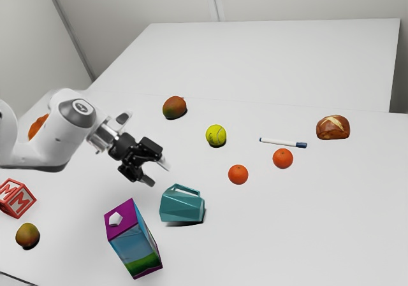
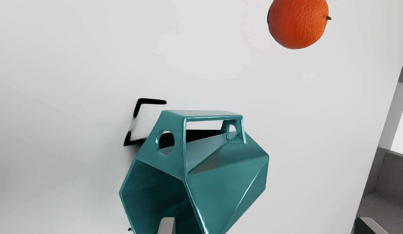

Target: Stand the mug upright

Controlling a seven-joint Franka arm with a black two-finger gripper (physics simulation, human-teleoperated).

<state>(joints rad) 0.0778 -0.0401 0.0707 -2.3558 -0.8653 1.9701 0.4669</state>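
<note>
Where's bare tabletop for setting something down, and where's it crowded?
Free: the far stretch beyond tennis ball and marker; the exterior view's near right, bordered by mug and oranges. Crowded: by the mug, with carton and end effector near.

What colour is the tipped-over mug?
The mug is a glossy teal; the wrist view shows it best.

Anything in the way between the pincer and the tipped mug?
Nothing visible between the open pincer and the mug, which lies on its side. The carton is beside the mug, toward the exterior view's left and nearer that camera, outside the gap. An orange sits off beyond the handle, also clear.
</note>
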